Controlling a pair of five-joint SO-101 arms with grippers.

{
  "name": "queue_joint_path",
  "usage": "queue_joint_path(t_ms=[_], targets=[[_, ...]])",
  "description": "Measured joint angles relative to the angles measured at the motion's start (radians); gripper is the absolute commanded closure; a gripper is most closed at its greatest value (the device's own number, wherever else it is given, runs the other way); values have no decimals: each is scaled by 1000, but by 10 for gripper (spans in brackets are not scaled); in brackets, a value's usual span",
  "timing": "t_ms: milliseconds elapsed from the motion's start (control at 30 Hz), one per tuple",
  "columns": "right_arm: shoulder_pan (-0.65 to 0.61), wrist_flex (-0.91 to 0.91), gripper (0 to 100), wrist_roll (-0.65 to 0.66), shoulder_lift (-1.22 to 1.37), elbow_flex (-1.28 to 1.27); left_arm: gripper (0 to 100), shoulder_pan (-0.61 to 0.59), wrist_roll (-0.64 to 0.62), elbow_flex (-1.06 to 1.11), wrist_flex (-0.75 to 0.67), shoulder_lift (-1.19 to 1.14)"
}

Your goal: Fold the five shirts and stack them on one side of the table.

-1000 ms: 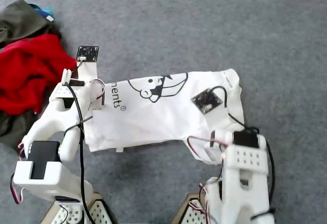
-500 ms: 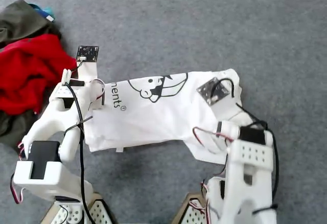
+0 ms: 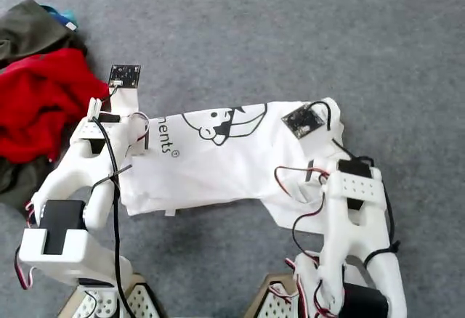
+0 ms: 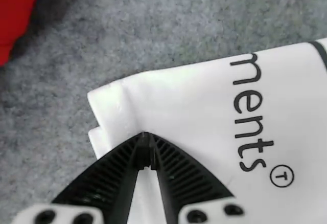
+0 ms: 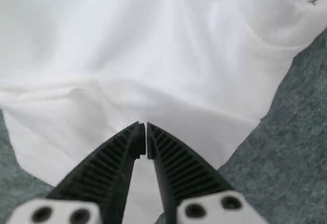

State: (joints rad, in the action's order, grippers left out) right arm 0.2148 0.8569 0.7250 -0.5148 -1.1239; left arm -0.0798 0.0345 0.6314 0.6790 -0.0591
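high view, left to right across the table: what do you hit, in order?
red garment in the heap → left arm → white shirt → right arm, over the white shirt's right end

Overhead plus wrist close-ups (shirt (image 3: 218, 167) shared)

Left arm (image 3: 76, 176): white blocky plastic shell, black servo (image 3: 58, 225) set in the lower link, one black cable (image 3: 113, 180) along its length. Right arm (image 3: 356, 238): same white shell, plate (image 3: 354, 186) with a grid of small holes, looped red, white and black wires (image 3: 294, 180). Left gripper (image 4: 147, 141) and right gripper (image 5: 142, 130): black ribbed fingers (image 4: 112, 172) tapering to points, white bases with dark screw holes.
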Motion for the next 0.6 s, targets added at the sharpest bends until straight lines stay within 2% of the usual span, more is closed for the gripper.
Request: queue_joint_path(t_ms=[133,433,600], targets=[[0,48,984,11,-41,-43,972,0,0,0,0,0],[5,374,984,199,-330,-49,972,0,0,0,0,0],[5,368,983,209,-439,-49,972,0,0,0,0,0]])
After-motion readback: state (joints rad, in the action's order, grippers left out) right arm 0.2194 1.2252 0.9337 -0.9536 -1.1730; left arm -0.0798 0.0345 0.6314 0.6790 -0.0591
